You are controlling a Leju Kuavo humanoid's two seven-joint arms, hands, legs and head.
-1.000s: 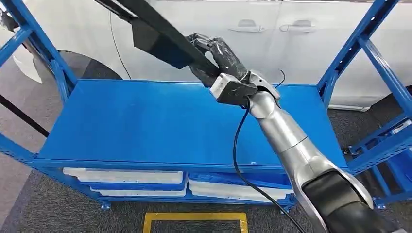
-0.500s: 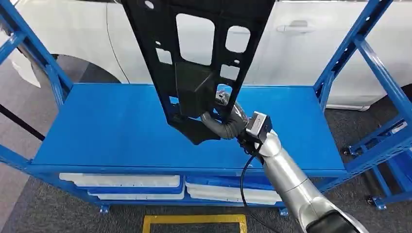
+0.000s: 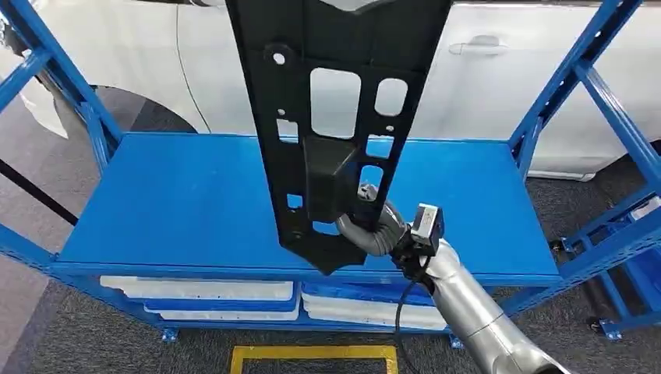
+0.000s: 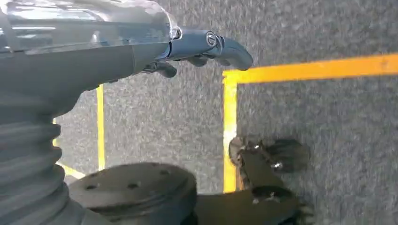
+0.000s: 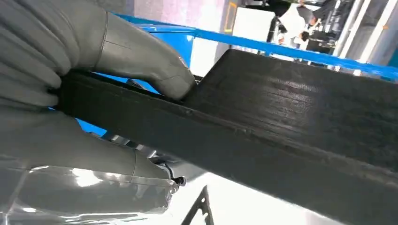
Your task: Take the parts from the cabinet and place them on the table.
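The right hand (image 3: 372, 226) grips the black panel (image 3: 335, 117) by its lower end, fingers (image 5: 141, 54) clamped on its edge; the panel rises upright above them, over the blue tabletop (image 3: 171, 202). The left hand (image 4: 202, 47) hangs empty, fingers loosely apart

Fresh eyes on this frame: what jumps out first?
A big black panel with cut-out windows, held upright in the middle of the head view above the blue shelf. The right hand grips it near its lower end, over the shelf's front edge. Behind the rack stands a white car; the left hand hangs over grey carpet with yellow floor tape.
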